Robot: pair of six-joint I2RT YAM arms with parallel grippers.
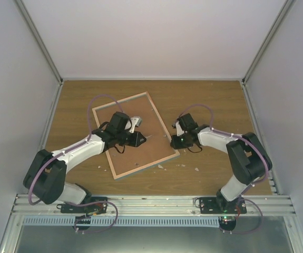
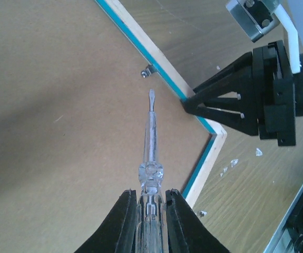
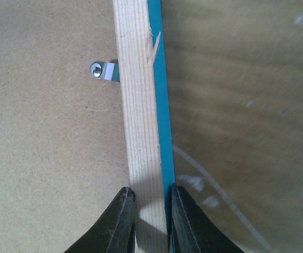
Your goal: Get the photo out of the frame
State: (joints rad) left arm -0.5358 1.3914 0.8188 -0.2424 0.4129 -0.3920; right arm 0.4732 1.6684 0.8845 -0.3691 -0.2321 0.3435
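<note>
The frame (image 1: 156, 121) lies face down on the table, showing its pale wood rim, turquoise edge and brown fibreboard back (image 2: 51, 105). The photo is hidden under the backing. My left gripper (image 2: 151, 203) is shut on a clear-handled screwdriver (image 2: 150, 142) whose flat tip sits just short of a small metal retaining clip (image 2: 147, 71) at the rim. My right gripper (image 3: 151, 197) is shut on the frame's right rim (image 3: 140, 132), one finger on the fibreboard side, one on the turquoise outer edge. The same metal clip (image 3: 103, 70) shows ahead of it.
Small white chips (image 1: 196, 169) lie on the wooden table by the frame's near-right corner. The rim has a splintered spot (image 3: 154, 41). White enclosure walls and metal posts surround the table. An aluminium rail (image 1: 151, 203) runs along the near edge.
</note>
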